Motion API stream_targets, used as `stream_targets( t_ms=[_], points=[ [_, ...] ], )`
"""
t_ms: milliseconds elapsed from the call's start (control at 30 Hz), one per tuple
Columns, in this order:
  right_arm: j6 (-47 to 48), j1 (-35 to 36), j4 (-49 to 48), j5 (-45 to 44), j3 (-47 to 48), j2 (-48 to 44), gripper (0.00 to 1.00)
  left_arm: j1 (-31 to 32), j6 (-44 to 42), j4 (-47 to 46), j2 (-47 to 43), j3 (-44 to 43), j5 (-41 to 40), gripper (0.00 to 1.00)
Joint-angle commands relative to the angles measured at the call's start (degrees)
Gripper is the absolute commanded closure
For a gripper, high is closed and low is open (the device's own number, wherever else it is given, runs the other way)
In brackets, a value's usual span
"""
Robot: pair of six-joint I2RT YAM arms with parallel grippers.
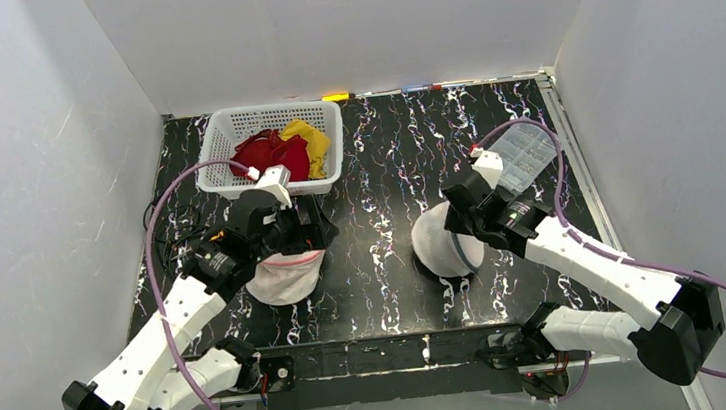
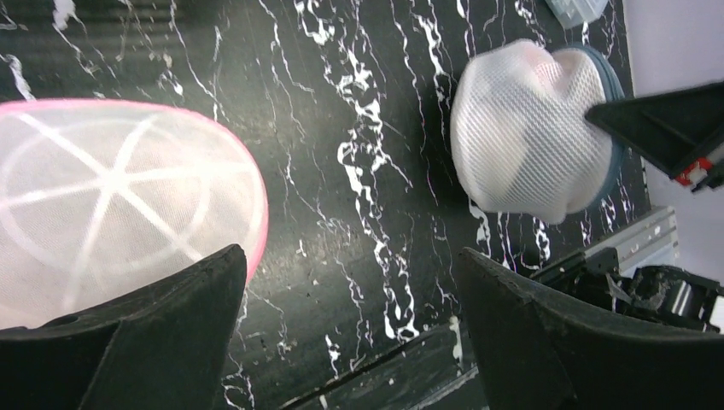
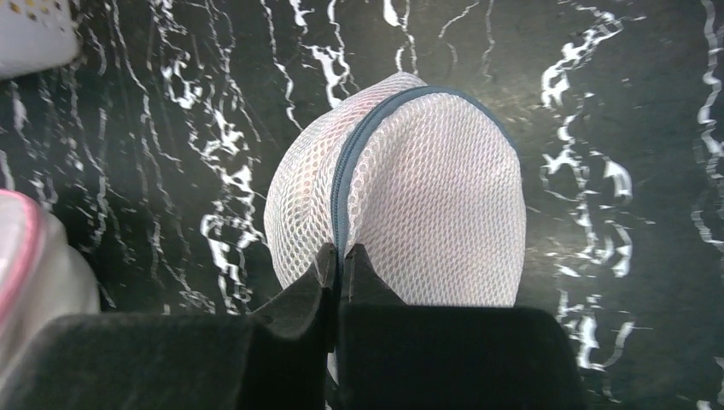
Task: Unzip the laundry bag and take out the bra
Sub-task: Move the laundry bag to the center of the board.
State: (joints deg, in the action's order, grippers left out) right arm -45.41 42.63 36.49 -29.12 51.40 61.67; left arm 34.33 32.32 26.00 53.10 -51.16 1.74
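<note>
The laundry bag (image 1: 436, 243) is a white mesh dome with a blue-grey zipper, lying right of the table's middle. It also shows in the left wrist view (image 2: 521, 145) and fills the right wrist view (image 3: 435, 196). My right gripper (image 3: 339, 254) is shut, its fingertips pinched on the zipper line; the zipper pull itself is hidden. The zipper looks closed. The bra is hidden inside the bag. My left gripper (image 2: 352, 256) is open with only bare table between its fingers, and hangs over a pink-rimmed mesh dome (image 1: 286, 278).
The pink-rimmed mesh dome (image 2: 111, 196) lies left of the bag, about a hand's width away. A white basket (image 1: 217, 144) with red and yellow cloth stands at the back left. A clear plastic box (image 1: 527, 154) sits behind the right arm. White walls close in three sides.
</note>
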Motion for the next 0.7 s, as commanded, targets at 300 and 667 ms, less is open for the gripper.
stream_targets(
  t_ms=[300,667],
  points=[
    [-6.6,2.7,-9.2,4.9,5.5,10.9,0.66,8.9,5.4,-7.7,-8.1,8.5,-3.1,0.09],
    [9.8,3.1,-9.9,-3.9,2.2,-5.4,0.01,16.2,3.5,-7.8,-3.6,4.6,-9.0,0.05]
  ],
)
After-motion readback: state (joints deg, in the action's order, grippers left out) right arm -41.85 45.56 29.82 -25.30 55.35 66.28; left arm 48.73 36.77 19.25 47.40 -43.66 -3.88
